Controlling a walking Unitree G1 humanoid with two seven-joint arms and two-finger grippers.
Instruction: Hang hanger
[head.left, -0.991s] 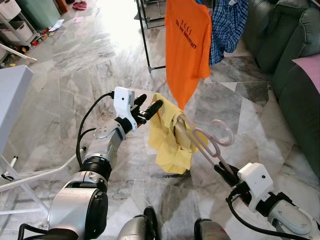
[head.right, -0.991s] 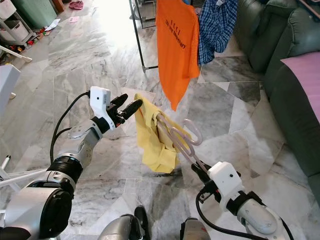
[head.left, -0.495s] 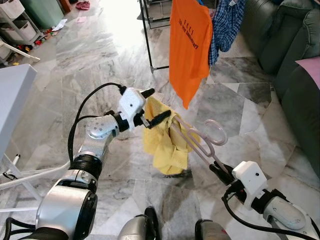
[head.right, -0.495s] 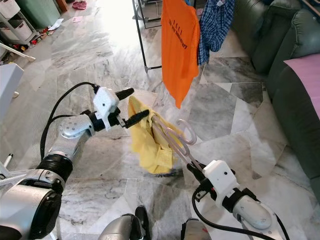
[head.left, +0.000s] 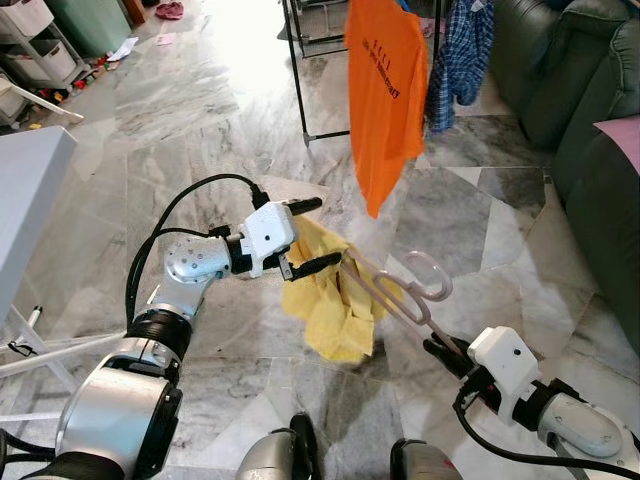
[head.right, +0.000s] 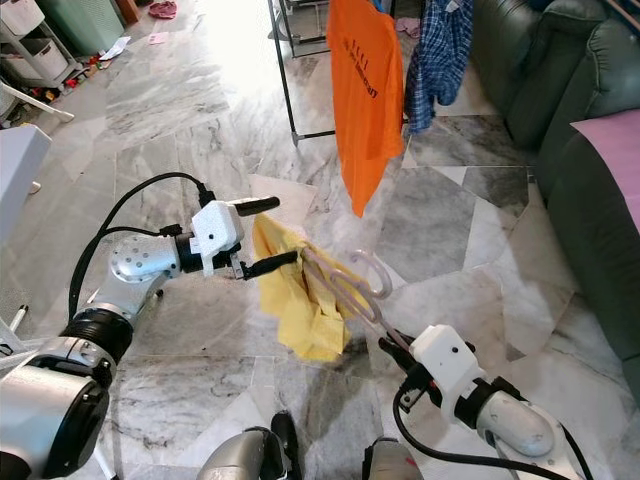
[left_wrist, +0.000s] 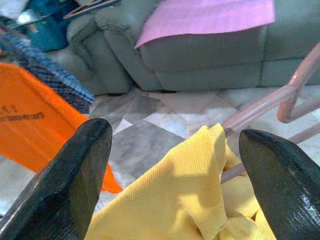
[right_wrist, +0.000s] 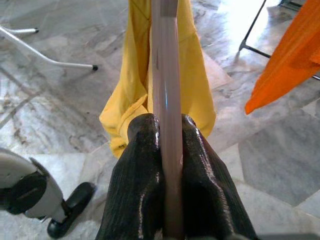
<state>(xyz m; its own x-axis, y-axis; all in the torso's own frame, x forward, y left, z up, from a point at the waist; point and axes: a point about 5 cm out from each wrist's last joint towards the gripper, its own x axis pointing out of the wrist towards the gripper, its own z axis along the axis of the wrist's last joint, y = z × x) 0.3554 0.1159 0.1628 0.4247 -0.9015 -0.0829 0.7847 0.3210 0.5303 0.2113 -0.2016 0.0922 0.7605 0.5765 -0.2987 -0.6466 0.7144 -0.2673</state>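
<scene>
Hanger (head.left: 395, 290): pale pink plastic, seen at centre of the left eye view; held slanting up and leftward from the lower right, hook curled at its upper right end.
Yellow garment (head.left: 325, 300): draped over the hanger's far end, hanging in loose folds just left of centre, above the marble floor (head.left: 200, 110).
Right gripper (right_wrist: 167, 150): placed at lower right of the left eye view; jaws pressed together on the hanger's shaft, which is seen in the right wrist view running straight between the two black fingers.
Left gripper (head.left: 312, 235): placed at centre left, level with the top of the yellow garment; jaws spread wide, one finger above the cloth's upper edge and one against its side. In the left wrist view the yellow cloth is seen between the parted fingers; contact cannot be told.
Orange T-shirt (head.left: 385, 90): hung from a black rack (head.left: 300, 80) at upper centre, well apart from the hanger.
Blue checked shirt (head.left: 460, 55): hung just right of the orange one.
Green sofa (head.left: 580, 120): along the right edge, with a pink cloth (head.left: 625, 135) laid on it.
</scene>
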